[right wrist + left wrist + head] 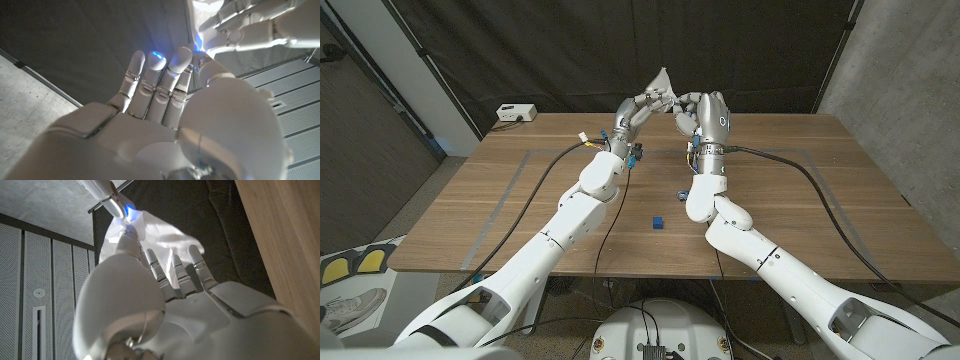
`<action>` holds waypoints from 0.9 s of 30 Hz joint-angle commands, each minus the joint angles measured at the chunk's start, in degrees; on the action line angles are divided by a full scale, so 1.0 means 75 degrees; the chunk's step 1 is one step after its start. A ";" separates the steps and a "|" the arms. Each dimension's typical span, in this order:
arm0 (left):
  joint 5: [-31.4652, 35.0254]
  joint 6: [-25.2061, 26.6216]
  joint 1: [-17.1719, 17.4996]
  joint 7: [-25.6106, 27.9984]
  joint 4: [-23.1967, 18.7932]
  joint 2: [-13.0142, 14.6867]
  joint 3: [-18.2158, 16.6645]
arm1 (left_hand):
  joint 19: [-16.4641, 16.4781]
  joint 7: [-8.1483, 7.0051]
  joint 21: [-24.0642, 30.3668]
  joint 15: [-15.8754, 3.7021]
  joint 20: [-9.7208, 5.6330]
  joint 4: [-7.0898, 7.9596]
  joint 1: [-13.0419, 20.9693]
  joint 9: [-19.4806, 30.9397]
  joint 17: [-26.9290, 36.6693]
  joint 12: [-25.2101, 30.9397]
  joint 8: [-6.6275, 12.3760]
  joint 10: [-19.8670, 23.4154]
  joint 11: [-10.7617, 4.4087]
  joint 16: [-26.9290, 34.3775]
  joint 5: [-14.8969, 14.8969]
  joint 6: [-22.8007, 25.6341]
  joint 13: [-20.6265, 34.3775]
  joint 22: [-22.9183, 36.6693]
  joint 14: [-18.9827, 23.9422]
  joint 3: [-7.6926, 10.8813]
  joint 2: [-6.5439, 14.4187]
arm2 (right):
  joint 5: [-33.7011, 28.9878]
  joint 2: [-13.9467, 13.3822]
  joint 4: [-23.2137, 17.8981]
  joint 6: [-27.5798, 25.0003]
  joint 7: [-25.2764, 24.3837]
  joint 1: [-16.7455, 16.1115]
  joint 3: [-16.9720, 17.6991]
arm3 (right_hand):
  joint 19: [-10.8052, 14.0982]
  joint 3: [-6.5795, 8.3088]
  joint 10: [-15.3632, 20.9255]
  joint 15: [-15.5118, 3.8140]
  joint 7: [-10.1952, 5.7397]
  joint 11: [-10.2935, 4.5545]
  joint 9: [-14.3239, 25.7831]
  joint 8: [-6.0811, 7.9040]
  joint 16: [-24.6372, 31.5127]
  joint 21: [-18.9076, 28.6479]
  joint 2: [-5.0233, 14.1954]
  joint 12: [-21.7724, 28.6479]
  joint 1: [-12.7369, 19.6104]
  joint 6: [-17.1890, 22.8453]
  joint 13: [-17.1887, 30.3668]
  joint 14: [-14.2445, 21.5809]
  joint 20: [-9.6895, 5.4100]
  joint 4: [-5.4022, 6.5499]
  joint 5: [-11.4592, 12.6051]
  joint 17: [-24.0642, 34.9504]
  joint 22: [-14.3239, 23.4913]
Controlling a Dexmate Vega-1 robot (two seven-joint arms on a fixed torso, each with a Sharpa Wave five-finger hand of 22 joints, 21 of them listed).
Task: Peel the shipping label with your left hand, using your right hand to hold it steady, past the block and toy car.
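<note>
- Both hands are raised well above the far middle of the wooden table (520, 210), with open air all round them and the black curtain (620, 50) behind.
- The shipping label (662, 82), a crumpled white sheet, is held aloft between the two hands; the left hand (645, 105) pinches it from its side.
- The right hand (705, 108) meets the label from the other side, fingertips at its edge; its grip cannot be told for certain.
- The table's near edge and both side edges lie bare; tape lines mark the left part.
- A blue block (659, 221) sits near the middle, under the right forearm's reach.
- A small toy car (680, 190) lies just beside the right wrist.
- A white box (516, 113) rests at the far left corner.
- Black cables (820, 190) trail across the top.
</note>
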 commanded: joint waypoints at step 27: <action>0.0432 0.0831 0.0436 0.1176 -0.0816 0.0474 -0.0307 | -0.0608 0.1044 0.0235 -0.0431 0.0287 0.0022 0.0155 0.0411 0.0033 -0.0193 0.0153 -0.0531 0.0182 -0.0180 0.0008 0.1299 -0.0051 -0.0029 -0.0301 0.0291 0.0095 | 0.0232 0.0255 0.0542 -0.0289 -0.0586 0.0292 -0.0043 | -0.0013 0.0344 -0.0118 -0.0304 0.0099 -0.0119 0.0391 0.0054 0.0126 0.0073 -0.0042 0.0005 -0.0033 0.0157 0.0052 0.0033 -0.0136 -0.0011 0.0141 0.0042 0.0010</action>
